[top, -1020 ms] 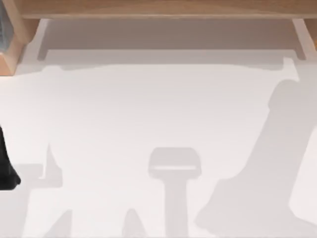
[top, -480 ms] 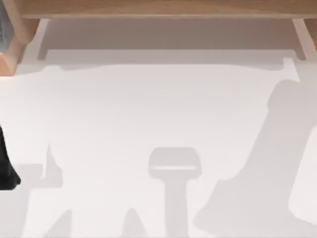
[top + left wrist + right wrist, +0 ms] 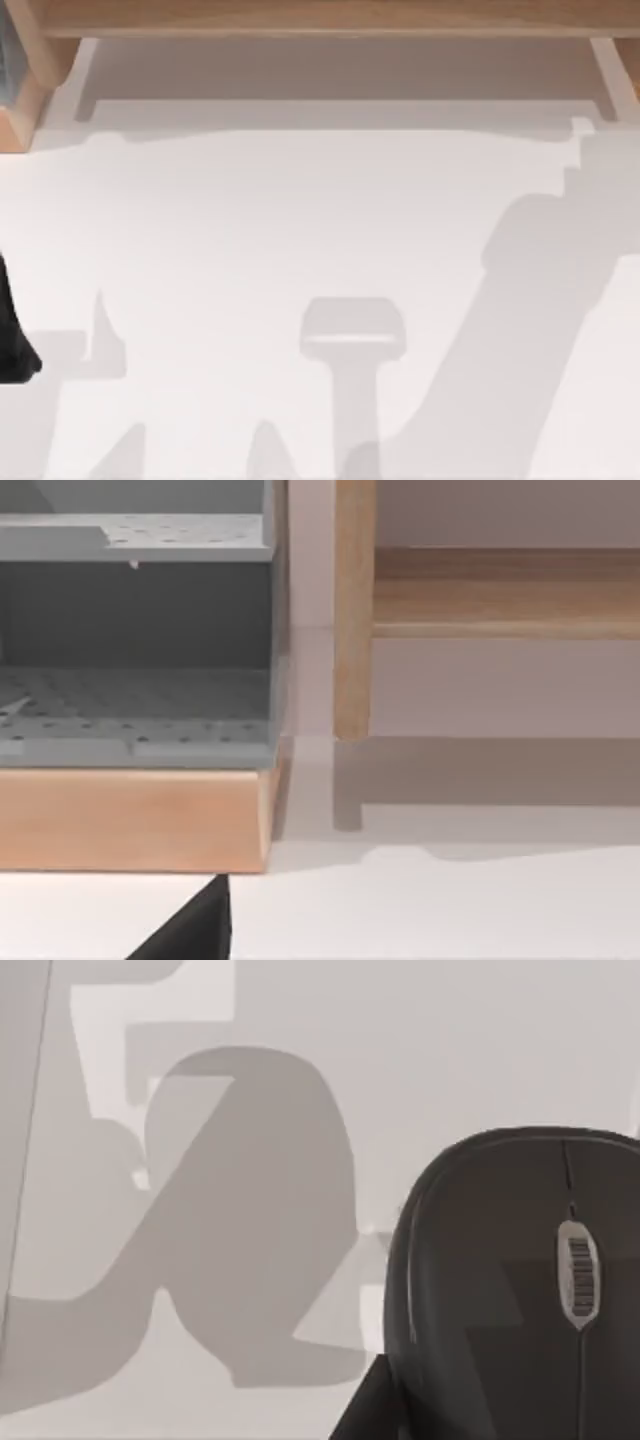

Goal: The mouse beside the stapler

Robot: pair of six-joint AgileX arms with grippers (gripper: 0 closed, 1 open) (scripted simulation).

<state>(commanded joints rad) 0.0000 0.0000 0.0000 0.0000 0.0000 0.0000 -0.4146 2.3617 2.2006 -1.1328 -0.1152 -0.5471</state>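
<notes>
Top view: the white table (image 3: 300,220) carries arm shadows, a wooden shelf frame (image 3: 320,18) runs along the upper edge, and a black object (image 3: 12,345) of unclear identity sits at the left edge; no stapler can be placed. Left wrist view: a grey perforated tray rack (image 3: 135,640) on a wooden base (image 3: 130,820) fills the upper left, and this arm seems idle. Right wrist view: the dark grey computer mouse (image 3: 520,1290) is held lower right by this gripper above the table, so the approach looks done, and the next move calls for carrying it to its place beside the stapler; the left gripper's jaw state cannot be told.
</notes>
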